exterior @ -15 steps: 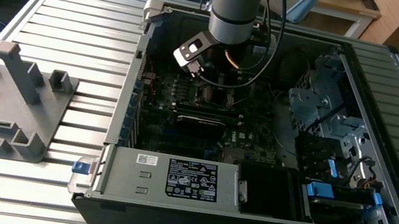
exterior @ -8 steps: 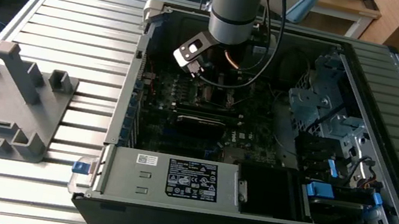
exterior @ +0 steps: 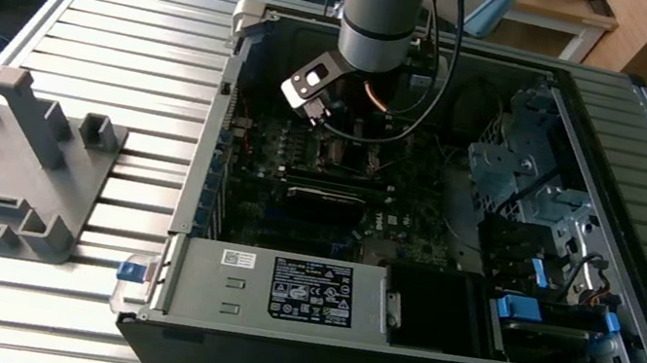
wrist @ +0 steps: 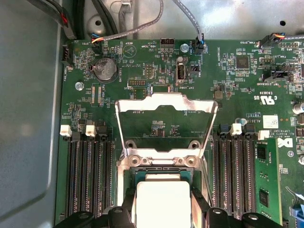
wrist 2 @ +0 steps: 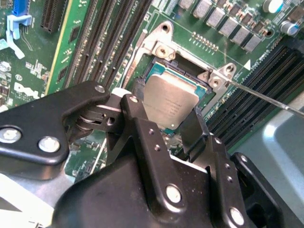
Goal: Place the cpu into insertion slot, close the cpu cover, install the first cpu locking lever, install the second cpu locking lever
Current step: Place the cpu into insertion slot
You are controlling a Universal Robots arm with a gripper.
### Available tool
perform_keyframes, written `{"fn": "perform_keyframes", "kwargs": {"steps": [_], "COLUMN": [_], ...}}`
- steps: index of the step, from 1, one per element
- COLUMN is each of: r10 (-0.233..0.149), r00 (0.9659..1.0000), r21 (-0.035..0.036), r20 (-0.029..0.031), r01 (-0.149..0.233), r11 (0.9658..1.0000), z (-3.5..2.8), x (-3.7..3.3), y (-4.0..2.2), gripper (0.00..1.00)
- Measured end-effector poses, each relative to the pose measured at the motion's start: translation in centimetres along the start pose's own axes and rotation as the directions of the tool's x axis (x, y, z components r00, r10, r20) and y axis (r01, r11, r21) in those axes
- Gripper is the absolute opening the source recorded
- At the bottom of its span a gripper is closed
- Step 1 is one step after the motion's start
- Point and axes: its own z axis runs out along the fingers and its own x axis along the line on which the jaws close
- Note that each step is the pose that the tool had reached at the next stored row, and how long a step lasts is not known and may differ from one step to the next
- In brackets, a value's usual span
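I am holding my gripper (wrist 2: pixel 166 121) low inside the computer case (exterior: pixel 204 171), and its walls are hemming in the arm. The cpu cover (wrist: pixel 166 100) is standing swung open beyond the insertion slot (wrist 2: pixel 164 71), leaving the room above the socket free for the cpu (wrist 2: pixel 171 102) I am pinching. Memory slots (wrist: pixel 90 175) are flanking the socket on both sides, and a thin lever (wrist 2: pixel 266 97) is jutting out beside it. Cables (exterior: pixel 449 64) are hanging close by the arm. The drive cage (exterior: pixel 518 165) is crowding the exterior view's right.
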Motion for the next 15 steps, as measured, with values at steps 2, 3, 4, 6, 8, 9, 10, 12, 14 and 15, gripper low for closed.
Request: {"fn": "perform_keyframes", "kwargs": {"steps": [2, 3, 4, 6, 8, 9, 10, 12, 14, 15], "r10": [0.000, 0.000, 0.000, 0.000, 0.000, 0.000, 0.000, 0.000, 0.000, 0.000], "r00": [1.0000, 1.0000, 1.0000, 1.0000, 1.0000, 1.0000, 1.0000, 1.0000, 1.0000, 1.0000], "r21": [-0.0001, -0.0003, -0.0005, -0.0002, 0.0000, 0.0000, 0.0001, 0.0002, 0.0000, 0.0000], "r20": [0.0000, 0.0001, -0.0004, -0.0002, 0.0000, -0.0001, 0.0002, 0.0003, 0.0001, 0.0001], "r01": [0.000, 0.000, 0.000, 0.000, 0.000, 0.000, 0.000, 0.000, 0.000, 0.000], "r11": [1.0000, 1.0000, 1.0000, 1.0000, 1.0000, 1.0000, 1.0000, 1.0000, 1.0000, 1.0000], "z": [0.00, 0.00, 0.01, 0.00, -0.01, -0.01, -0.04, -0.23, -0.52, -0.68], "x": [0.00, 0.00, 0.01, 0.01, 0.00, 0.00, 0.00, 0.00, 0.01, 0.01], "y": [0.00, 0.00, 0.01, 0.01, 0.00, 0.00, 0.00, 0.02, 0.04, 0.05], "gripper": [0.54, 0.54, 0.55, 0.61, 0.61, 0.61, 0.61, 0.61, 0.61, 0.61]}}
